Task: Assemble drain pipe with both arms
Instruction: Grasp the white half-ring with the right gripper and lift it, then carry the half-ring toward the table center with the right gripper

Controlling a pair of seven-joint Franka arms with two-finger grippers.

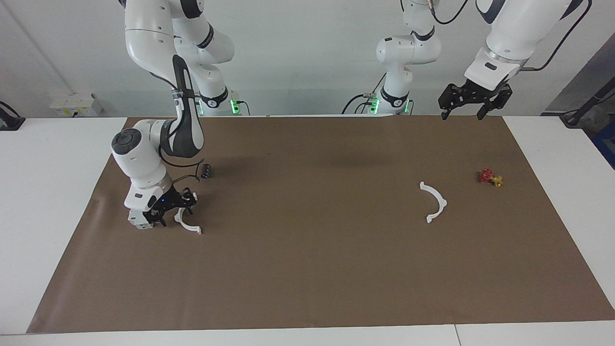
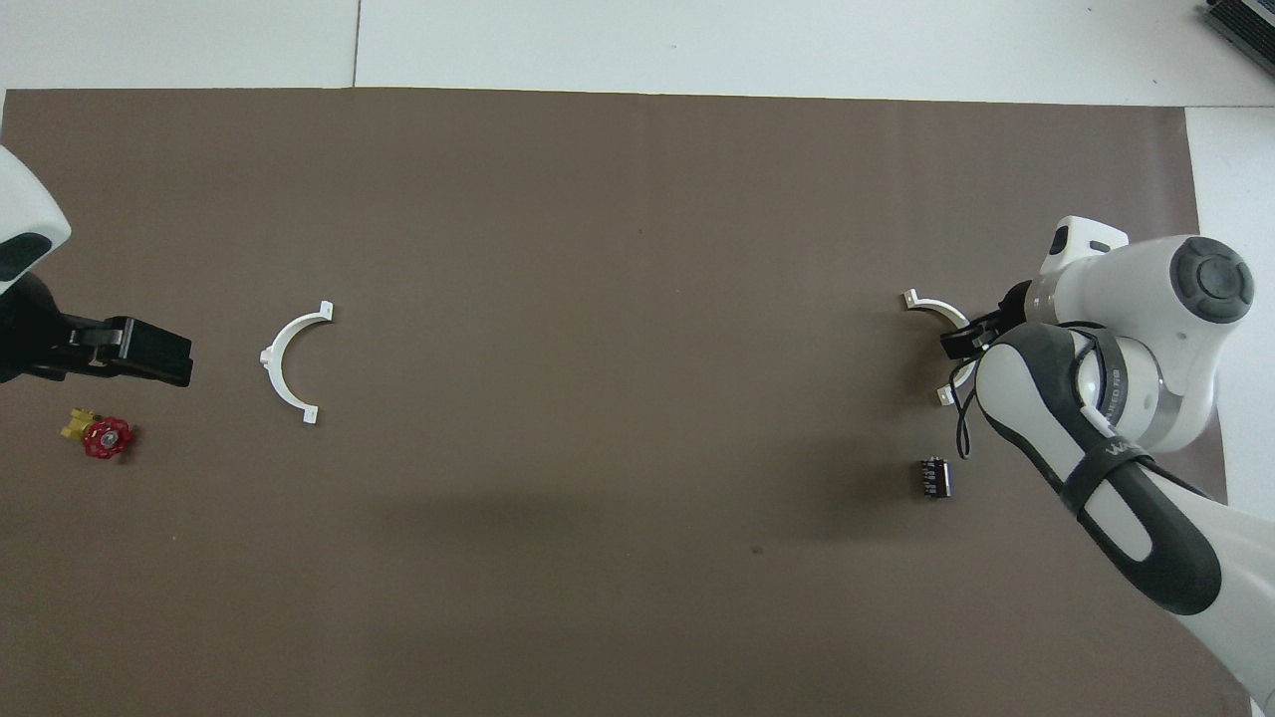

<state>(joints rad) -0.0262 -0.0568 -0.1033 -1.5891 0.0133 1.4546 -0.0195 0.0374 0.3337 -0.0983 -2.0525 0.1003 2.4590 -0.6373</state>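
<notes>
The drain pipe lies as two separate white half-ring arcs on the brown mat. One arc (image 1: pixel 192 228) (image 2: pixel 928 305) is at the right arm's end, and my right gripper (image 1: pixel 177 214) (image 2: pixel 962 342) is down at it, open, with a finger on either side of the arc's middle. The arm hides that arc's middle in the overhead view. The other arc (image 1: pixel 435 202) (image 2: pixel 284 363) lies untouched toward the left arm's end. My left gripper (image 1: pixel 473 103) (image 2: pixel 134 349) waits open, raised over the mat's edge at its own end, holding nothing.
A grey-white boxy block (image 1: pixel 137 218) sits right beside the right gripper, toward the mat's end. A small black cylinder (image 1: pixel 206 170) (image 2: pixel 933 476) lies nearer the robots than that arc. A red and yellow valve piece (image 1: pixel 490 177) (image 2: pixel 100 435) lies near the left gripper.
</notes>
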